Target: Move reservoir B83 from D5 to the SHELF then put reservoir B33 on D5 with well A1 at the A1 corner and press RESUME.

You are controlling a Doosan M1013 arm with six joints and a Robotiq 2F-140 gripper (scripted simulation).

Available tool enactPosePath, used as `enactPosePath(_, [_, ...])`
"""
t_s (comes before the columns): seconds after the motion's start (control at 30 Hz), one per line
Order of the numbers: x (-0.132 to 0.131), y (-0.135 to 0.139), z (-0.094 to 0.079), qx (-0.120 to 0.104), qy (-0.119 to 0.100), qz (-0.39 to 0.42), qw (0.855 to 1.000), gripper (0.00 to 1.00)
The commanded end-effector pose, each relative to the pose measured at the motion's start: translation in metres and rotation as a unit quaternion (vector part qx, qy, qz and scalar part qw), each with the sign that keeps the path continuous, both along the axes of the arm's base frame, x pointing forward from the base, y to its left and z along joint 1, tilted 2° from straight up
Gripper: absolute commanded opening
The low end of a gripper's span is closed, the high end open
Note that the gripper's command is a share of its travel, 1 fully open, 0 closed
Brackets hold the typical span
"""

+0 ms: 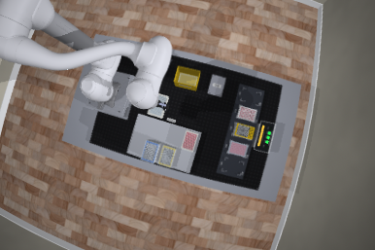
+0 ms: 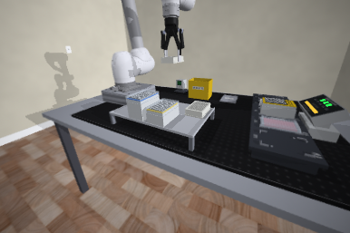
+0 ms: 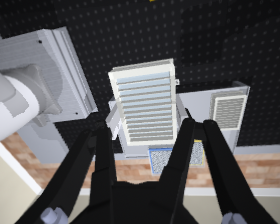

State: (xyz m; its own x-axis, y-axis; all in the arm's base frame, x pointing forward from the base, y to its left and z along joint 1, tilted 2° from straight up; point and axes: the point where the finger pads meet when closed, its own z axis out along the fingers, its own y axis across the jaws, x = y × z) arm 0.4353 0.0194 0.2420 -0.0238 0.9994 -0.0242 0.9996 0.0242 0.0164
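Observation:
My gripper [image 2: 172,54] hangs high above the table, fingers down, shut on a white 12-trough reservoir [image 2: 172,59]. In the wrist view the reservoir [image 3: 146,107] sits level between my fingers, gripped across its long sides, with pale blue troughs. From above, the reservoir shows just beyond the shelf's back edge, near the arm's base. The shelf [image 1: 162,143] holds a blue-rimmed rack [image 1: 151,151], a yellow-rimmed rack [image 1: 167,155] and a pink-topped item [image 1: 190,140]. On the deck, both end positions are empty; two pink plates and a yellow tip rack [image 1: 244,130] fill the middle.
A yellow bin [image 1: 187,78] and a small grey nest [image 1: 219,83] stand behind the shelf. The control panel [image 1: 266,137] with an orange strip sits beside the deck. A small green-faced box [image 2: 180,82] stands near the bin. The arm's base block [image 3: 46,75] lies below left of the reservoir.

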Motion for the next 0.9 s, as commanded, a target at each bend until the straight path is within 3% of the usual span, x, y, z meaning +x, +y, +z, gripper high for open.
enactPosePath(0.0, [0.012, -0.001, 0.001, -0.003, -0.004, 0.002, 1.000, 0.00])
enactPosePath(0.87, [0.068, 0.002, 0.002, -0.003, -0.004, 0.002, 1.000, 0.00])
